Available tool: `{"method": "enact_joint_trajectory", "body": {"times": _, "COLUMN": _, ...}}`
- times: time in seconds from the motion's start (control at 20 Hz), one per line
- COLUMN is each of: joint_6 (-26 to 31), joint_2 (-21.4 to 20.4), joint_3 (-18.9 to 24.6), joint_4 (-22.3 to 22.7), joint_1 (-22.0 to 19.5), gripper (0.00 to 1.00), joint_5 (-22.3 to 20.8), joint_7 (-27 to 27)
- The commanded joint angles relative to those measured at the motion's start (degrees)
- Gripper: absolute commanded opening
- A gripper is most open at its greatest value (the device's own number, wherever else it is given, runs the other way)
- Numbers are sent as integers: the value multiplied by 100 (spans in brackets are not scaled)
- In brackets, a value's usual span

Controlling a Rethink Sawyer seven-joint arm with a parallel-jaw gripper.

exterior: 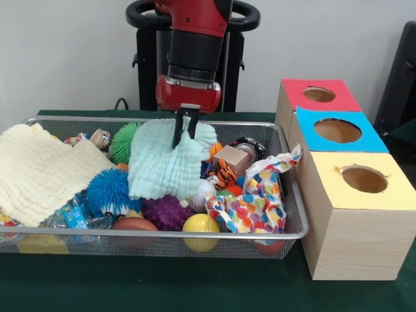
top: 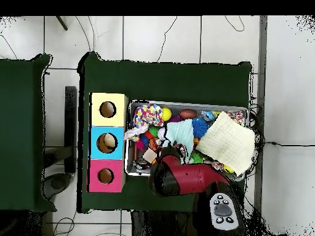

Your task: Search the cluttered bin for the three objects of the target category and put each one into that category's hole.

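Presently the gripper point(exterior: 185, 133) hangs over the middle of the bin point(exterior: 296, 221), its two dark fingers pinched together on the upper edge of a pale green cloth point(exterior: 162, 166) — the cloth is grasped and drapes downward over the toys beneath. To the cloth's left in the front view lies a cream cloth point(exterior: 39, 172), spread across that end of the bin. Beside and below the green cloth sit a blue spiky ball point(exterior: 107, 192), a purple spiky ball point(exterior: 166, 211) and a yellow ball point(exterior: 200, 224). A spotted multicoloured cloth point(exterior: 257, 201) is bunched at the bin's right end, touching the rim. Three wooden boxes stand in a row just beside that end. The hole point(exterior: 319, 95) in the red-topped box — the farthest of the three in the front view — is well apart from the gripper.
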Motion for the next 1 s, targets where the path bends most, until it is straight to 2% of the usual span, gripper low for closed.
{"method": "enact_joint_trajectory", "body": {"times": 0.05, "joint_6": 448, "joint_2": 225, "joint_3": -364, "joint_4": -584, "joint_1": 121, "gripper": 0, "joint_5": -135, "joint_7": 449}}
{"method": "enact_joint_trajectory", "body": {"times": 0.3, "joint_6": 168, "joint_2": 475, "joint_3": -888, "joint_4": -750, "joint_1": 423, "gripper": 0, "joint_5": -276, "joint_7": 403}}
{"method": "enact_joint_trajectory", "body": {"times": 0.5, "joint_6": 189, "joint_2": 587, "joint_3": -966, "joint_4": -824, "joint_1": 497, "gripper": 0, "joint_5": -275, "joint_7": 373}}
{"method": "enact_joint_trajectory", "body": {"times": 0.75, "joint_6": 278, "joint_2": 866, "joint_3": -899, "joint_4": -950, "joint_1": 524, "gripper": 0, "joint_5": -103, "joint_7": 479}}
{"method": "enact_joint_trajectory", "body": {"times": 0.85, "joint_6": 316, "joint_2": 773, "joint_3": -723, "joint_4": -866, "joint_1": 376, "gripper": 0, "joint_5": -168, "joint_7": 405}}
{"method": "enact_joint_trajectory", "body": {"times": 1.0, "joint_6": 316, "joint_2": 838, "joint_3": -704, "joint_4": -875, "joint_1": 349, "gripper": 0, "joint_5": -211, "joint_7": 368}}
